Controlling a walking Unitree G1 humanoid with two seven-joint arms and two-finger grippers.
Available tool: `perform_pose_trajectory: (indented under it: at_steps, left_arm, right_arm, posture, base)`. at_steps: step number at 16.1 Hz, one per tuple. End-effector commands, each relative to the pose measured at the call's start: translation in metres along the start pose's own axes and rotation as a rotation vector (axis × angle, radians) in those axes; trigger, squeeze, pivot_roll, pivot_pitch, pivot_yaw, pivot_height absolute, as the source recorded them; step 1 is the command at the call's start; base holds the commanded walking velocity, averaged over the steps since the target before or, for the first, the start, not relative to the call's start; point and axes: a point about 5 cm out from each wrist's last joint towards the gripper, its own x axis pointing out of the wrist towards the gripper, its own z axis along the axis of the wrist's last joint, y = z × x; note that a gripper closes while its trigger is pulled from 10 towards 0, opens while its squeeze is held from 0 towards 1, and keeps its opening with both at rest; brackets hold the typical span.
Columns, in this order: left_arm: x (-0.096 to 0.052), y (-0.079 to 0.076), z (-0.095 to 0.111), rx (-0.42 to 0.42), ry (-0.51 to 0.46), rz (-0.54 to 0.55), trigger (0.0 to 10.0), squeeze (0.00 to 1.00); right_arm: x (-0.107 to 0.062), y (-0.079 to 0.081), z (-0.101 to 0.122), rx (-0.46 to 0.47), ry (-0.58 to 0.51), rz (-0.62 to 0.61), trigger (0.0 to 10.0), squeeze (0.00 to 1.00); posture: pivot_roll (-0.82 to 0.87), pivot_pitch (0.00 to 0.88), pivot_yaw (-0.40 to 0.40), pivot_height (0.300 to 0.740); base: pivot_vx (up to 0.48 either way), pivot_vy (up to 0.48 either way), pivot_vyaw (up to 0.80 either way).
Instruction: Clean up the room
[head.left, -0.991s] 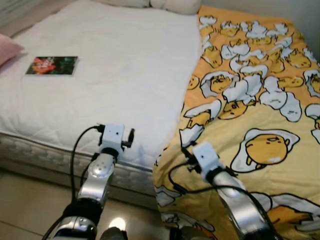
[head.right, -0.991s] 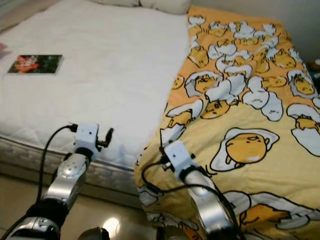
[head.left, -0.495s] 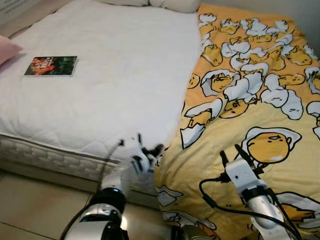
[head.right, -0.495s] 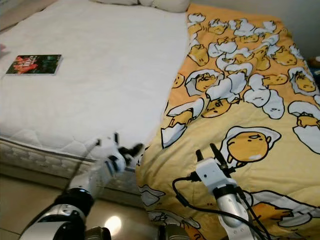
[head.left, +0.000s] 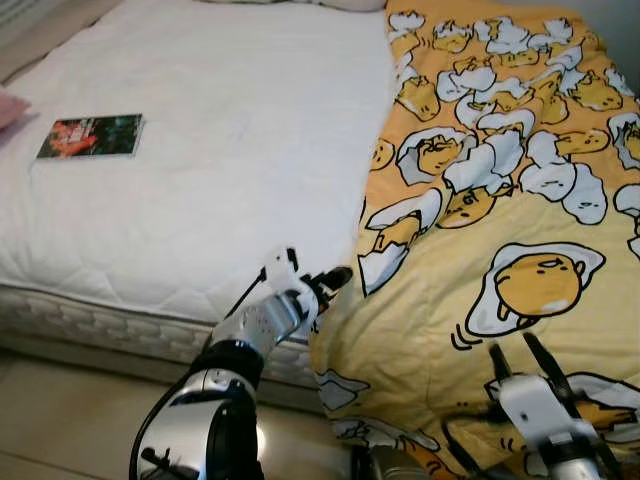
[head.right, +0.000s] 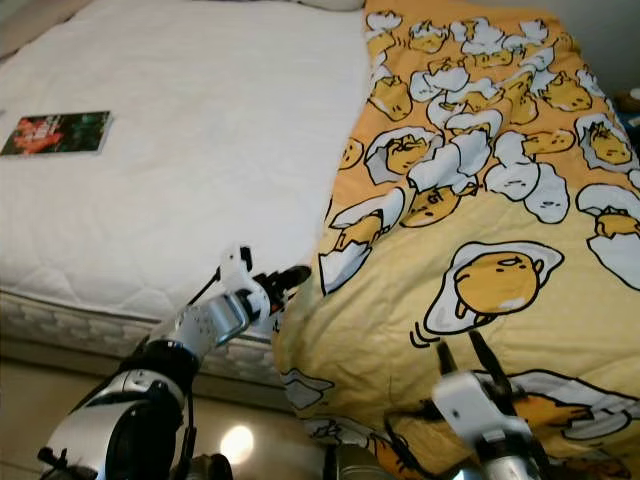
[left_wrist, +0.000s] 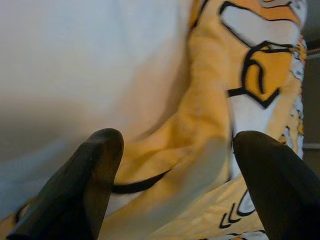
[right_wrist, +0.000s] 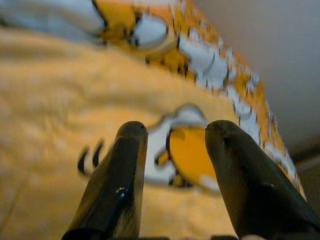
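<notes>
A yellow blanket (head.left: 500, 200) printed with egg characters covers the right half of the bed and hangs over its near edge. My left gripper (head.left: 328, 282) reaches in from the left at the blanket's left border near the mattress corner. It is open, and in the left wrist view a fold of the blanket (left_wrist: 200, 150) lies between its fingers (left_wrist: 95, 170). My right gripper (head.left: 517, 350) is open low over the blanket's near part, its fingers (right_wrist: 120, 175) pointing up the bed. A book (head.left: 90, 136) with a dark, red-flowered cover lies on the bare white mattress (head.left: 230, 150) at the left.
A pink pillow's corner (head.left: 10, 105) shows at the far left edge, and white pillows lie at the head of the bed. The mattress's quilted side (head.left: 90, 320) faces me, with beige tiled floor (head.left: 60, 420) below it at the left.
My left gripper has pushed a little further right, up to the blanket's border. My right arm has drawn back and lower in the picture. The camera has tilted slightly.
</notes>
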Motion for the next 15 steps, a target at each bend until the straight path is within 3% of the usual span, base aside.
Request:
perform_pose_trajectory:
  at_steps: [1,2,4,6,7,10,15]
  left_arm:
    - [0.003,-0.007,-0.001,-0.013,0.018,-0.029,10.0,0.00]
    - [0.004,-0.008,-0.003,-0.011,0.035,-0.031,10.0,0.00]
    - [0.007,-0.014,-0.008,0.020,0.039,-0.069,10.0,0.00]
    - [0.009,-0.019,-0.011,0.046,0.050,-0.091,10.0,0.00]
    - [0.009,-0.020,-0.012,0.056,0.055,-0.095,10.0,0.00]
    - [0.012,-0.026,-0.018,0.111,0.074,-0.117,10.0,0.00]
    - [0.014,-0.027,-0.034,0.251,0.087,-0.140,10.0,0.00]
  right_arm:
    - [-0.003,0.001,-0.002,0.009,0.008,-0.005,10.0,0.00]
    - [0.000,0.009,0.005,0.075,-0.005,0.006,10.0,0.00]
    - [0.003,0.026,0.018,0.342,0.017,0.113,10.0,0.00]
    - [0.005,0.023,0.018,0.459,0.039,0.132,10.0,0.00]
    - [0.005,0.021,0.020,0.467,0.032,0.133,10.0,0.00]
    - [0.002,0.022,0.027,0.500,0.025,0.304,10.0,0.00]
    - [0.010,0.019,0.029,0.540,0.032,0.371,10.0,0.00]
  posture:
    - [-0.27,0.123,0.053,0.740]
    - [-0.28,0.123,0.060,0.740]
    - [-0.29,0.125,0.070,0.740]
    - [-0.30,0.126,0.073,0.740]
    - [-0.30,0.125,0.071,0.740]
    - [-0.31,0.123,0.060,0.740]
    - [-0.30,0.104,0.048,0.740]
  base:
    - [0.000,0.000,0.00]
    - [0.000,0.000,0.00]
    - [0.000,0.000,0.00]
    - [0.000,0.000,0.00]
    - [0.000,0.000,0.00]
    - [0.000,0.000,0.00]
    - [0.000,0.000,0.00]
